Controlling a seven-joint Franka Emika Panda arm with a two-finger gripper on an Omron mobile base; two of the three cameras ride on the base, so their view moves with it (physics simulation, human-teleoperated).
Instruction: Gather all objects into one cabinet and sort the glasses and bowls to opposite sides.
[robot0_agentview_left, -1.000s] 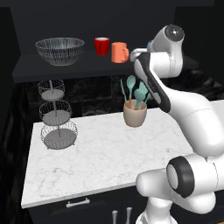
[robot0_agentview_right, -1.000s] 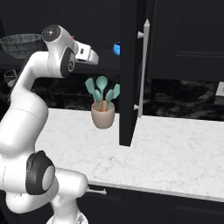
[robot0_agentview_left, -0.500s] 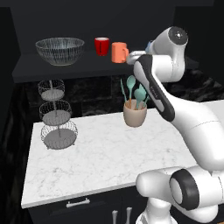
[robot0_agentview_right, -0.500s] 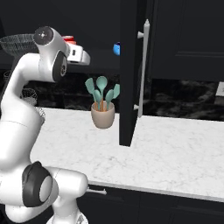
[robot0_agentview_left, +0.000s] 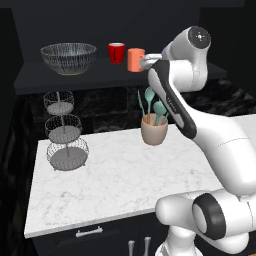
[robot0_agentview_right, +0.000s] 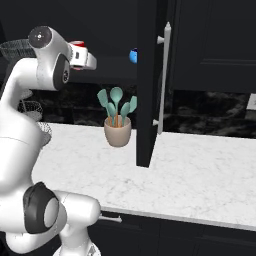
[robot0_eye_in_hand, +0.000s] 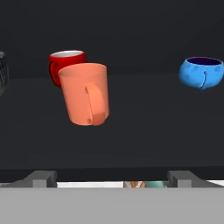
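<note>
Orange mug (robot0_eye_in_hand: 84, 93) and red cup (robot0_eye_in_hand: 65, 64) stand close together on the dark cabinet shelf (robot0_eye_in_hand: 144, 127), the striped see-through bowl (robot0_agentview_left: 68, 57) far at one end. The small blue bowl (robot0_eye_in_hand: 201, 72) is at the other side, apart from the big bowl. The gripper (robot0_agentview_left: 147, 62) is wide open and holds nothing, near the mug. I judge that gathering is done; the bowls must still come to one side.
</note>
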